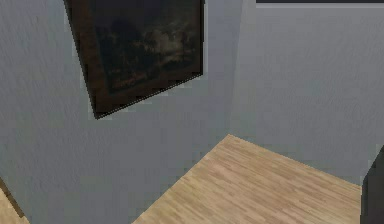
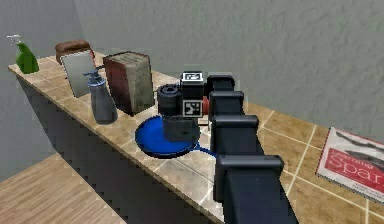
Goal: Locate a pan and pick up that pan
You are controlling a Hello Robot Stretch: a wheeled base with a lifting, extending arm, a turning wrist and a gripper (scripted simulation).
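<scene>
Arm side view, nearest first: the arm [image 2: 245,175] reaches out across a tiled counter [image 2: 188,178], with a red magazine [image 2: 355,165] lying flat to its right.

At the arm's far end the gripper [image 2: 178,130] sits in front of the blue pan [image 2: 155,142]. The pan lies flat on the counter by its front edge. Jaw state: cannot tell. Hold: cannot tell, since the pan lies on the surface right behind the fingers.

Step in hand, as I judge it, is setting the grasp. To do it well:
- Keep the base still.
- Adjust lift and wrist only.
- Get the fingers across the rim or handle before lifting.
- Raise straight up, clear of the neighbours.

Pan orientation: bowl toward the view's left. A short blue stub, probably the handle, runs right and passes under the arm. The long axis lies roughly along the counter's edge.

Behind the pan are a dark cup [image 2: 170,98], a grey pump bottle [image 2: 101,97], a brown box [image 2: 130,80] and, farthest, a green bottle [image 2: 25,55].

Forward view: wood floor [image 1: 260,185] and a dark painting [image 1: 140,45] on a grey wall.
</scene>
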